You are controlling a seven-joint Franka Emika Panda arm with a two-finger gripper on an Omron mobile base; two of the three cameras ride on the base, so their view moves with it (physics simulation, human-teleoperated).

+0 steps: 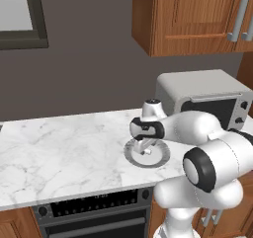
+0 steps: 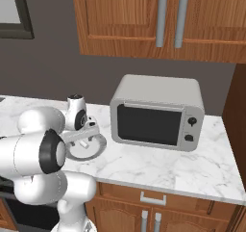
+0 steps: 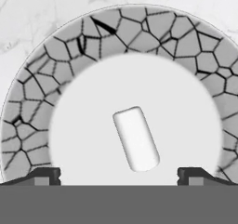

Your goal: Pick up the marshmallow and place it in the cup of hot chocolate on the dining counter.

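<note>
The marshmallow (image 3: pixel 136 138), a small white stubby cylinder, lies on its side in the white middle of a round plate (image 3: pixel 42 111) with a grey cracked-pattern rim. My gripper (image 3: pixel 119 175) hovers straight above it, open, with one dark fingertip (image 3: pixel 45 175) on each side of the marshmallow and nothing held. In the base views the hand (image 1: pixel 146 144) points down over the plate (image 1: pixel 161 158) on the marble worktop (image 1: pixel 59 148). The gripper (image 2: pixel 85 139) hangs over the plate (image 2: pixel 95 151) there too. The cup of hot chocolate and the dining counter are out of view.
A grey microwave (image 2: pixel 158 111) stands on the worktop just right of the plate. A black oven (image 1: pixel 94 215) sits under the worktop. Wooden wall cabinets (image 2: pixel 158 19) hang above. The marble to the left of the plate is bare.
</note>
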